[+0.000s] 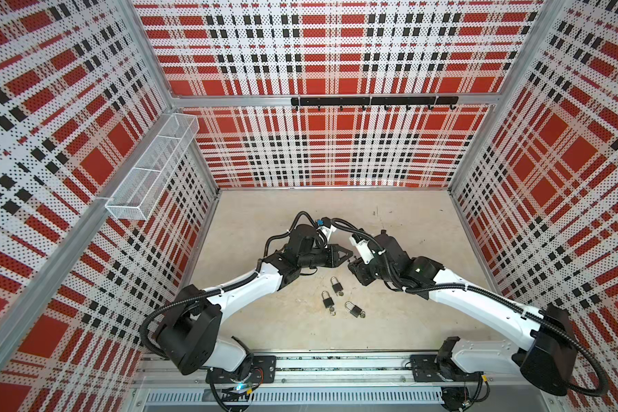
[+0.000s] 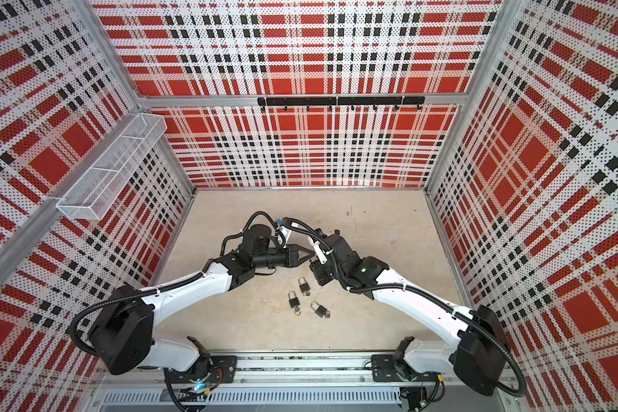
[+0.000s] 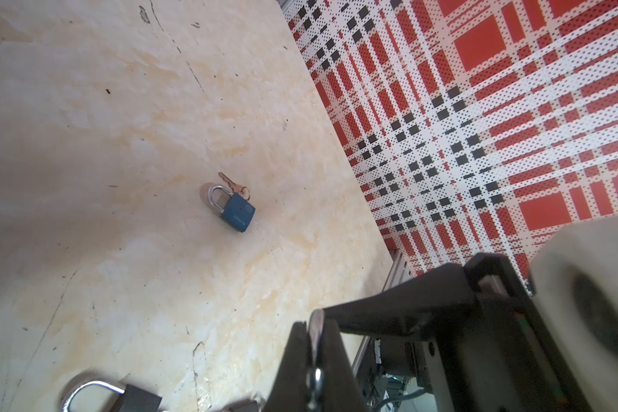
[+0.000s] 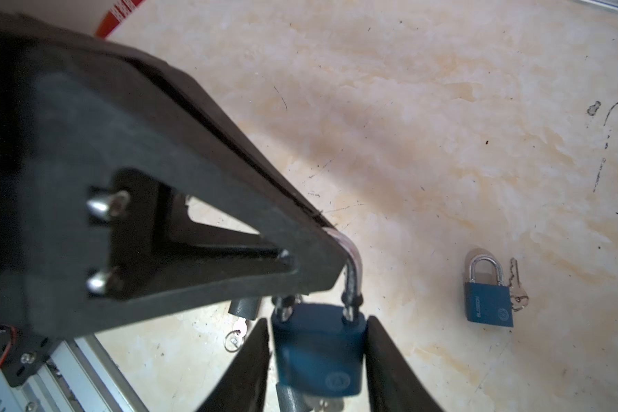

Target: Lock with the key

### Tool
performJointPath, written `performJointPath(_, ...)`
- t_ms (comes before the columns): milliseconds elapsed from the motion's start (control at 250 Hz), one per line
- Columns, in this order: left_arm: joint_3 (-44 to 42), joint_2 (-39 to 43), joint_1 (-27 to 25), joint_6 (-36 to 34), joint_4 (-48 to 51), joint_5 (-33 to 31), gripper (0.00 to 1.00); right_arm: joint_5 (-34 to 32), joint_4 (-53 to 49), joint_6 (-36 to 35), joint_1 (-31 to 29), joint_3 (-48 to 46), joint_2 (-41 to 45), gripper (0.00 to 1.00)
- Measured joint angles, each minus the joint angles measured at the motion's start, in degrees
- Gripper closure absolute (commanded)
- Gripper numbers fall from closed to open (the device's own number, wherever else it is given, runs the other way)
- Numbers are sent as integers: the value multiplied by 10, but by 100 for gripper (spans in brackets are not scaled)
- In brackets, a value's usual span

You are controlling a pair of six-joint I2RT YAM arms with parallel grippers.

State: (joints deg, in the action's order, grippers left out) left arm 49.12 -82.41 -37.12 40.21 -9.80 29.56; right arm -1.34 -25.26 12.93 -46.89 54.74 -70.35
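Three small dark padlocks (image 1: 327,302) lie loose on the beige table (image 1: 264,321) in both top views; just beyond them the left gripper (image 1: 349,254) and right gripper (image 1: 354,266) meet tip to tip.

In the left wrist view, the left jaws are pinched together on a thin silver steel shackle (image 3: 315,335).

In the right wrist view, that shackle's blue-bodied padlock (image 4: 320,353) hangs between the right fingers (image 4: 389,364); whether they press it I cannot tell. Its key (image 4: 316,405) barely shows beneath. The shackle grip should be firm, the body pushed straight along both legs, then the key turned.

A blue padlock (image 4: 320,353) with curved silver shackle (image 4: 352,271), held aloft.
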Motion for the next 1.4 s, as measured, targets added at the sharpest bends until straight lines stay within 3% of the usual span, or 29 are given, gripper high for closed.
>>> performJointPath(268, -30, 26, 14, 47, -18, -44, 100, 124, 128, 76, 107, -118, 127, 45)
performJointPath(568, -33, 62, 14, 105, -63, -65, 100, 213, 242, 109, 122, -170, 101, 44)
performJointPath(804, -34, 76, 13, 146, -70, -77, 100, 222, 328, 108, 122, -180, 76, 44)
performJointPath(1088, -34, 80, 11, 179, -78, -78, 100, 207, 358, 91, 122, -171, 57, 46)
performJointPath(1277, -34, 80, 10, 196, -86, -78, 100, 200, 374, 78, 122, -163, 39, 61)
performJointPath(1401, -33, 81, 10, 203, -91, -78, 100, 199, 381, 76, 122, -159, 30, 63)
